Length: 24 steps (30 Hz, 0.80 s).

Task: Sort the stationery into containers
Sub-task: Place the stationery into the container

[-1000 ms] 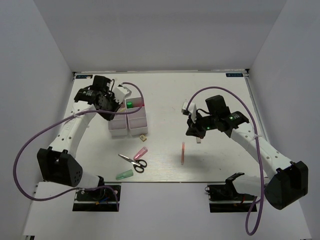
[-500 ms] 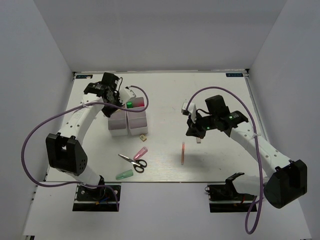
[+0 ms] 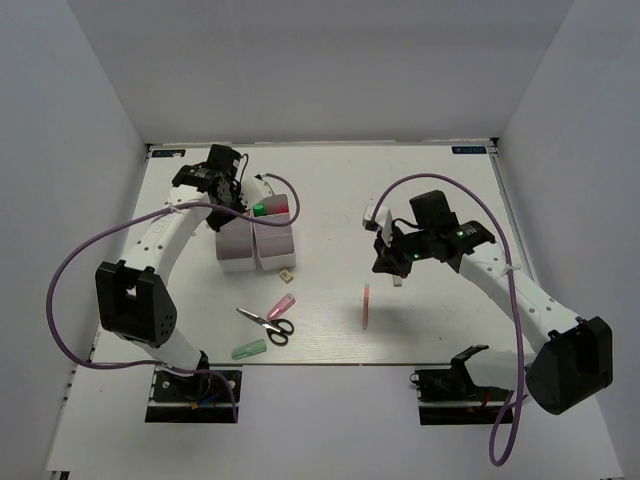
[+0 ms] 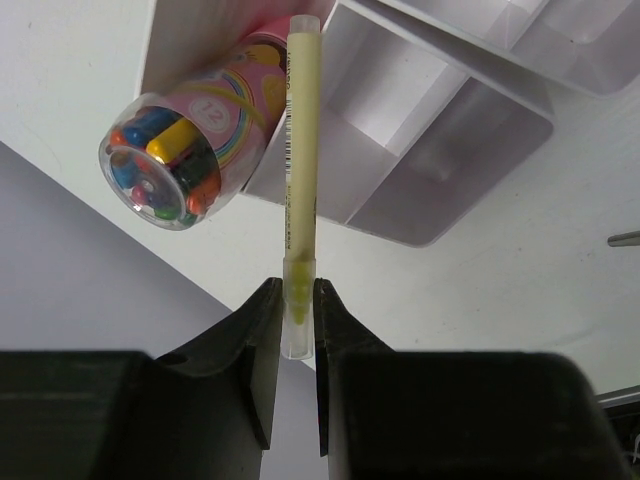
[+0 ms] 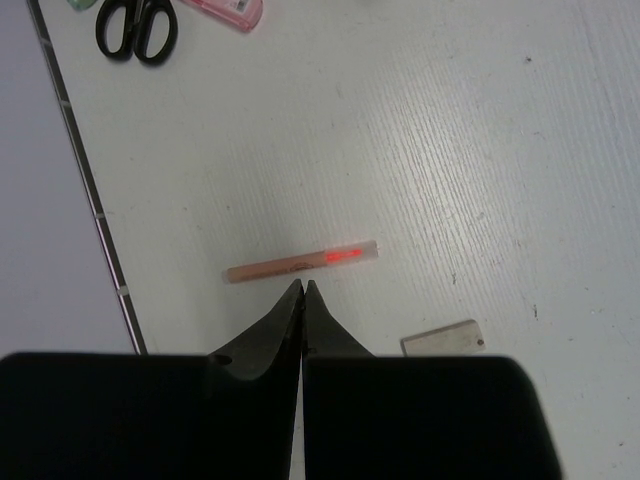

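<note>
A pink crayon tub [image 4: 190, 140] marked "12", clear only from the left wrist, lies in the trays [image 4: 440, 130] toward the table's [image 3: 430, 190] far-left corner. The left gripper [image 4: 296, 300] pinches a thin yellow stick [image 4: 298, 150] over it. The right gripper [image 5: 302, 292], fingers pressed together and empty, hovers over the pink stick [image 5: 300, 263] by the near edge

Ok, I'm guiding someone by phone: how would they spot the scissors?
Find the white trays on the left in the top view. Below them, the scissors lie between a pink marker and a green marker. Only they have black handles.
</note>
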Available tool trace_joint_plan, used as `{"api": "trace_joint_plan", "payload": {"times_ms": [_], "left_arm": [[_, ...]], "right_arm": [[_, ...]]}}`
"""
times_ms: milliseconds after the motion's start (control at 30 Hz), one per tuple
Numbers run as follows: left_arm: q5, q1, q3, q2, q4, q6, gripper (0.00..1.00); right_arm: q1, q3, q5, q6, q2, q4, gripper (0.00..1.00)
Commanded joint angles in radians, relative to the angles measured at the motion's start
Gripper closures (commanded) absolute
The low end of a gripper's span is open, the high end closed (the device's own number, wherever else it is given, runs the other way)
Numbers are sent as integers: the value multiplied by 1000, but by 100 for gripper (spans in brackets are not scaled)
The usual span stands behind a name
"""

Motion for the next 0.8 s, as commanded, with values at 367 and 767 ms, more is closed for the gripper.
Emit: {"api": "trace_joint_plan", "payload": {"times_ms": [367,767], "left_arm": [[7,-13,-62,-141,26,43,99],[-7,-32,-89,-103,24,74,99]], "right_arm": [[-6,23,-44,-6,5,-16,100],[-20,22,-49,-5,5,-20,100]]}}
